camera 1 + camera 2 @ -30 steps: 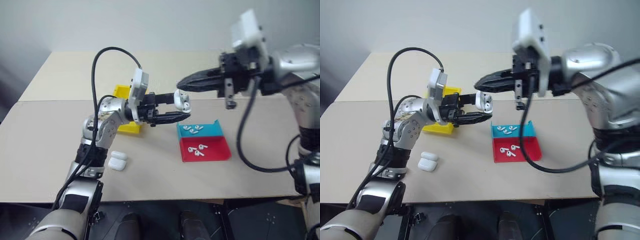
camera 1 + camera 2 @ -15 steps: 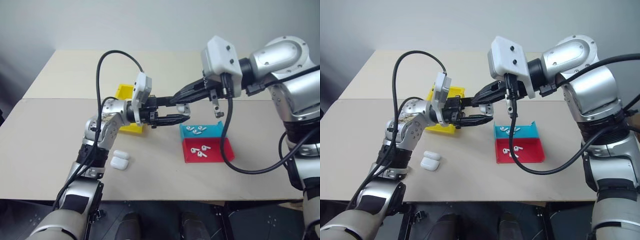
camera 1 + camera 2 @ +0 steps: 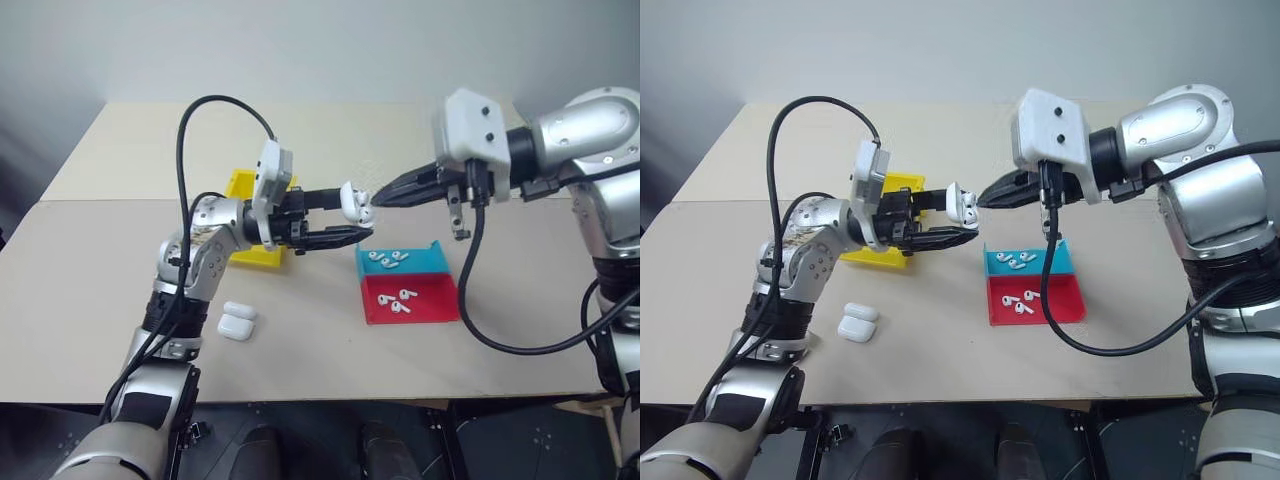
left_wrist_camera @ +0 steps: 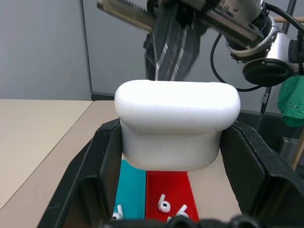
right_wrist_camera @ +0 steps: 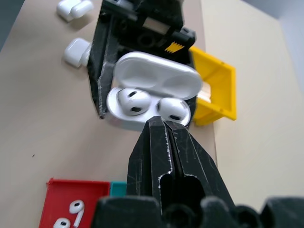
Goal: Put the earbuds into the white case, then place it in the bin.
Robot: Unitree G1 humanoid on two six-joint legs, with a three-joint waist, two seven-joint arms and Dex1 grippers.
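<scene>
Two spare cases lie nearest on the table. Red tray, blue tray hold loose buds. Above, left gripper clamps open case, both earbuds seated. Right gripper clenched, empty, tips just beside case. Bin behind.

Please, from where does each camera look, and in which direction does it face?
Left and right eye views: on the head, facing forward and down at the table; both arms show.
Left wrist view: on the left wrist, facing along the left gripper at the white case; its own fingers show.
Right wrist view: on the right wrist, facing along the shut right gripper into the open case, both earbuds seated; yellow bin behind.
Shared: the case.
</scene>
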